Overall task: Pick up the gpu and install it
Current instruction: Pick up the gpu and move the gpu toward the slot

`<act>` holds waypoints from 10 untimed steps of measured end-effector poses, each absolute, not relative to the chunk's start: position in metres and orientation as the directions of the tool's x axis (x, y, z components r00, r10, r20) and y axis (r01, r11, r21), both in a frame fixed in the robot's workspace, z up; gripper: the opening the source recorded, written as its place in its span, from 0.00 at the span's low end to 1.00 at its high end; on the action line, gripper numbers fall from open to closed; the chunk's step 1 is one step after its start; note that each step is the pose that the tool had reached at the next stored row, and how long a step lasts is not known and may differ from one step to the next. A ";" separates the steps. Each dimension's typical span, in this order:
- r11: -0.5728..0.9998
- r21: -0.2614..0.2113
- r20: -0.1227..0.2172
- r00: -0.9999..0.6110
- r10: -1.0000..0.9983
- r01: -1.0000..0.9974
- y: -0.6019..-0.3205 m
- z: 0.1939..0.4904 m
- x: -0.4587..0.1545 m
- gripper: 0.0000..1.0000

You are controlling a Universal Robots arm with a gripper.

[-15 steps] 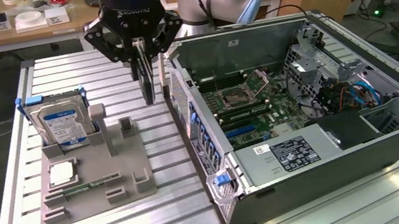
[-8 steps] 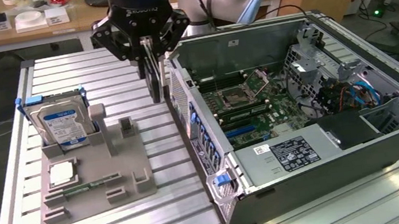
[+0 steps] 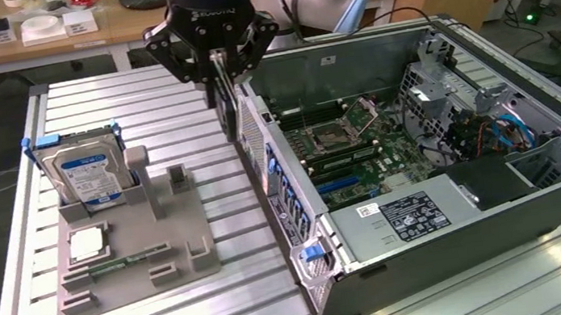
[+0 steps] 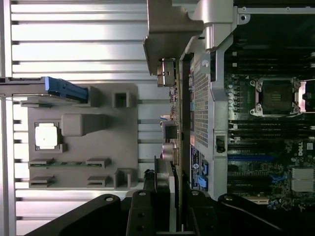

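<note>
The gpu (image 3: 227, 116), a thin dark card, hangs on edge from my gripper (image 3: 218, 74), which is shut on its top edge. It hovers just outside the rear wall of the open computer case (image 3: 546, 196), above the grooved table. In the wrist view the gpu (image 4: 167, 34) is seen edge-on, with its grey metal bracket and a row of ports, and my gripper (image 4: 165, 182) is clamped on it. It lies between the grey fixture (image 4: 123, 128) and the case's perforated rear panel (image 4: 202, 98). The motherboard (image 3: 366, 146) with a blue slot (image 3: 355, 184) lies inside the case.
A grey fixture (image 3: 178, 244) on the table at the exterior view's left holds a blue-labelled hard drive (image 3: 87, 171), a square silver processor chip (image 3: 87, 244) and a memory stick (image 3: 110, 267). A desk with small boxes (image 3: 46, 29) stands behind.
</note>
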State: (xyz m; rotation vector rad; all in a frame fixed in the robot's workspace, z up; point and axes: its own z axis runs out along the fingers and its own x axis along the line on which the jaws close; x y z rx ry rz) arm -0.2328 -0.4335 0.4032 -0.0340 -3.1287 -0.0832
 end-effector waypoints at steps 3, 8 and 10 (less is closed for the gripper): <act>0.998 0.053 0.012 -1.000 0.021 0.022 -0.434 0.403 -0.228 0.28; 0.998 0.053 0.012 -1.000 0.021 0.022 -0.434 0.403 -0.220 0.28; 0.998 0.053 0.012 -1.000 0.021 0.022 -0.434 0.403 -0.216 0.28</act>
